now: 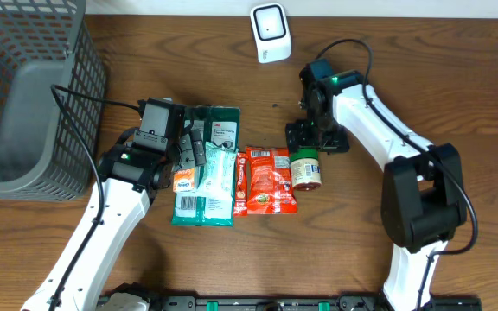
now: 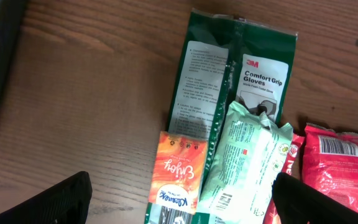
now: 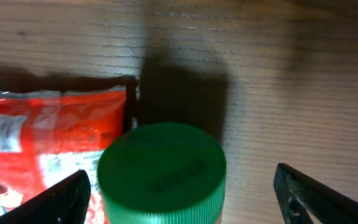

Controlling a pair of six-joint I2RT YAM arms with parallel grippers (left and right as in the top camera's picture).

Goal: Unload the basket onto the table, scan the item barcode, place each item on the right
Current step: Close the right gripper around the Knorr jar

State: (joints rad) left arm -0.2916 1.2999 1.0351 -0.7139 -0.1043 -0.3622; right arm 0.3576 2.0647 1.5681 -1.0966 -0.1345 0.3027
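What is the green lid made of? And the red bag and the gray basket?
The green lid looks like hard plastic: smooth, with fine ridges round its edge. The red bag seems to be thin shiny plastic film, since it crinkles and glints. The gray basket is an open grid, likely plastic, perhaps coated wire.

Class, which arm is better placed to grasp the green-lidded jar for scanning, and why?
Right. The right gripper hangs open directly above the jar; the left gripper is open over the flat packets, apart from it.
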